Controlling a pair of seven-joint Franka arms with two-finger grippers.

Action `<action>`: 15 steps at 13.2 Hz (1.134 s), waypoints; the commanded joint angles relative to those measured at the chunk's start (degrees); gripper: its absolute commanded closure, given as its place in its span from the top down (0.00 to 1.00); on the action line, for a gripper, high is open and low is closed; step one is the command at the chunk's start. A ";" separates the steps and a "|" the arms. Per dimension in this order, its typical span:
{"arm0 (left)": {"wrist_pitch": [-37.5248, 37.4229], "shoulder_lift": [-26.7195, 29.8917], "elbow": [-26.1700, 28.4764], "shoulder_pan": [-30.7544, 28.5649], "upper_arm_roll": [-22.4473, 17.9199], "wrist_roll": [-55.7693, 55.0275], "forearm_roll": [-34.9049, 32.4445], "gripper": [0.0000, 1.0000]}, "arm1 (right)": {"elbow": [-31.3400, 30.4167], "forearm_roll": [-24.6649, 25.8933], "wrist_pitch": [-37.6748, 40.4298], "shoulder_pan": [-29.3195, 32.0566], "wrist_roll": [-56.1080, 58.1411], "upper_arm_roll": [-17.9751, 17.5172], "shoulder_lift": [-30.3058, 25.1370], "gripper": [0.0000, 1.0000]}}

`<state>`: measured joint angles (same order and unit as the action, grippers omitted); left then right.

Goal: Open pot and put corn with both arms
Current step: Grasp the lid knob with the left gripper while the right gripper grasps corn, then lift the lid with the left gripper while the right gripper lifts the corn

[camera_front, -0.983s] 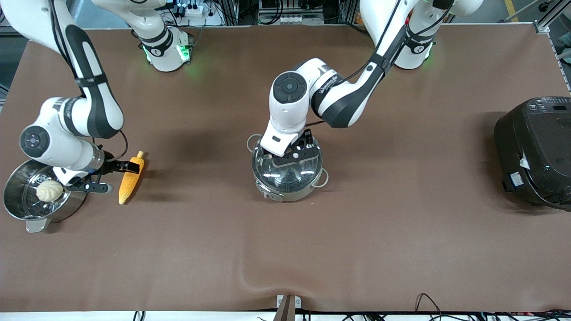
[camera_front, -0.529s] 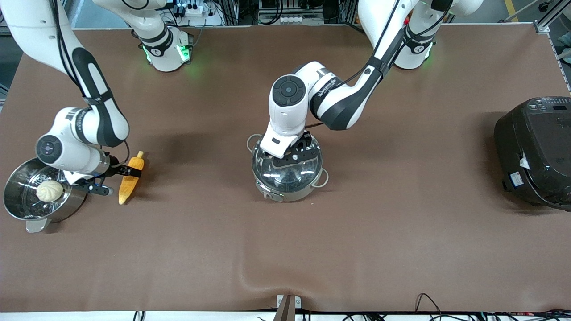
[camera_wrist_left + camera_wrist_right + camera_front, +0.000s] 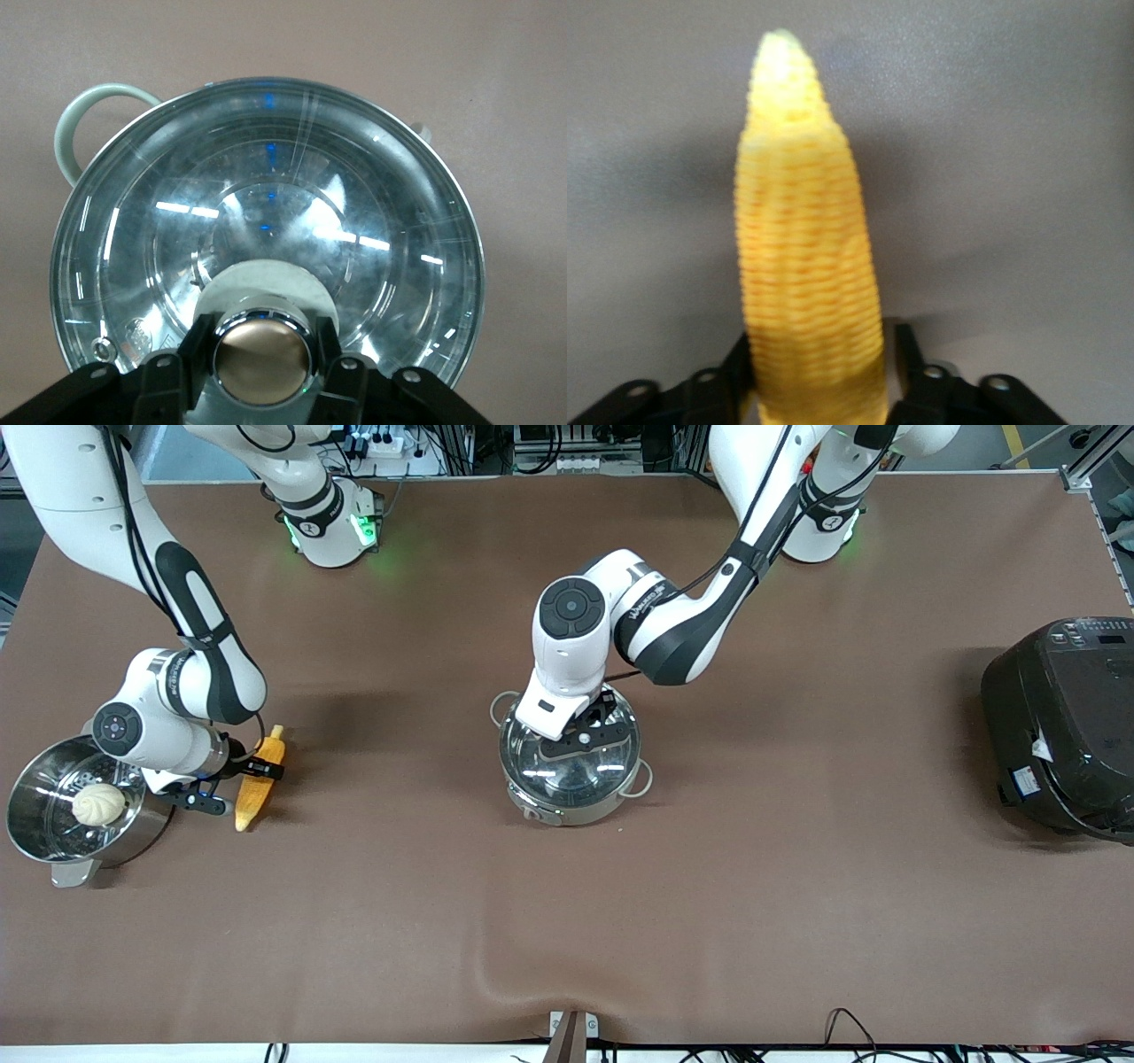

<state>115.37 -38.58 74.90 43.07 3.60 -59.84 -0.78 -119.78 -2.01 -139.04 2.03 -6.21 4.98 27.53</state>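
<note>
Pot (image 3: 571,766) shiny steel, glass-lidded; corn (image 3: 806,266) ribbed, tapered, yellow.

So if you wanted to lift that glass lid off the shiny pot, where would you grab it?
Probably by the copper knob at the centre of the lid, coming straight down from above. The glass dome is smooth and sloped, with nothing else to pinch. The left gripper already has a finger on each side of the knob.

The left gripper (image 3: 580,731) hides the lid's knob (image 3: 261,354); the corn's (image 3: 806,266) near end runs off frame.
</note>
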 commanded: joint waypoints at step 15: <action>-17.72 17.05 3.93 -27.58 -0.17 33.80 0.35 0.00 | 25.07 -4.47 36.87 -14.23 -6.94 -1.82 -8.90 0.12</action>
<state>97.20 -22.65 75.61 18.27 2.59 -30.07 -0.75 -102.75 -3.74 -109.39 -8.55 -8.35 2.79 18.18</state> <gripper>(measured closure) 0.493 0.648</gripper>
